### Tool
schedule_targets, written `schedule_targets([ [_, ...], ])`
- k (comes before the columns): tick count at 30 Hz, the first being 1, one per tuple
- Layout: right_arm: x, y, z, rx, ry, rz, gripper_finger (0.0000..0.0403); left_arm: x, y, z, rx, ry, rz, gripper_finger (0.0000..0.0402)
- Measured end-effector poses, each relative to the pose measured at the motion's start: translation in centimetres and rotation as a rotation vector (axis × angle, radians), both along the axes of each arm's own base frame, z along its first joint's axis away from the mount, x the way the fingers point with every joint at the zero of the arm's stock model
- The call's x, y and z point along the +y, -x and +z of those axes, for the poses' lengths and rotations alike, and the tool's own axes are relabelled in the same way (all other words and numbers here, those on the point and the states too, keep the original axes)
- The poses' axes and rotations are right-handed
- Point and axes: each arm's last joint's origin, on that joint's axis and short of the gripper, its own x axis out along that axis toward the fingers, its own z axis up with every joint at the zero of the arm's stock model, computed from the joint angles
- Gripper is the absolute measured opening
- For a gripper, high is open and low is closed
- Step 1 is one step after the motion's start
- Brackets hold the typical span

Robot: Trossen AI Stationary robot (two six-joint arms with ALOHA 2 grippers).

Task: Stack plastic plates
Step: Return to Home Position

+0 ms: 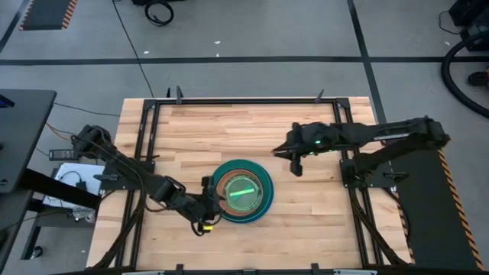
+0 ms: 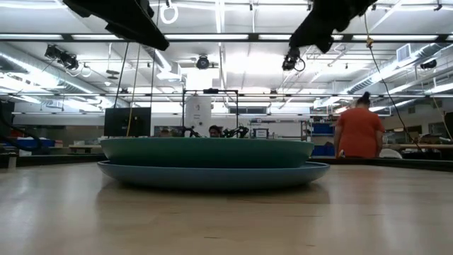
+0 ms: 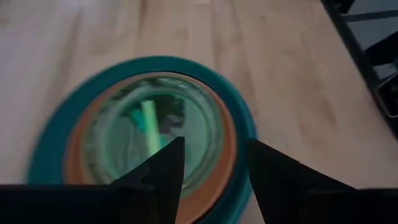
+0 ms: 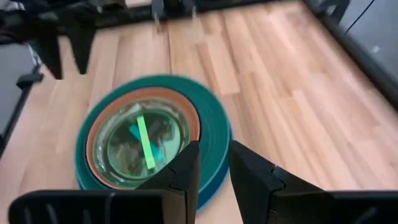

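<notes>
Plastic all the way down: the stack (image 1: 242,191) is sat on the table (image 1: 191,130), and it looks to be finished. Biggest at the bottom is the obvious logic. The blue plate (image 2: 212,173) is laid flat on the wood as a wide base and the teal plate (image 2: 205,150) is nested inside its rim. A tan plate (image 4: 91,146) shows as a ring inside that, and the lime plate (image 4: 140,146) is set on top in the centre. The shallow raised rims probably keep each plate from sliding off the next. The small plates under the lime one can't really be told apart. Only a greenish see-through layering is seen, with a bright lime-green strip lying in the glossy top. The big plates are opaque and smooth; the table is pale, matte butcher-block.

The left tool (image 3: 216,143) is held just beside the stack's edge, fingers partly open, nothing gripped. The right tool (image 4: 213,144) is held near the stack on the opposite side, a bit further off, fingers parted only narrowly and also empty. Nothing is touched by either, which makes sense if the arms are meant to be parked. A clean lift away is wanted so no rim gets clipped and the light plates aren't nudged.
</notes>
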Motion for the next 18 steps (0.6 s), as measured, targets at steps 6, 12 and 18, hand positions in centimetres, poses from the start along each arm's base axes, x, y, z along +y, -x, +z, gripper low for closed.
schedule_targets([
  [6, -0.1, 3.9, 2.3, -0.105, 0.023, -0.013, 0.0094, 1.9, 1.3, 1.7, -0.034, -0.069, 0.016, 0.0176],
  [12, 0.0, 7.5, 4.7, -0.248, 0.064, -0.063, 0.0094, 4.9, 4.2, 1.0, -0.114, -0.034, 0.055, 0.0176],
  [18, 0.1, 9.6, 5.5, -0.331, 0.096, -0.111, 0.0094, 7.9, 7.7, 0.0, -0.293, 0.07, 0.122, 0.0176],
])
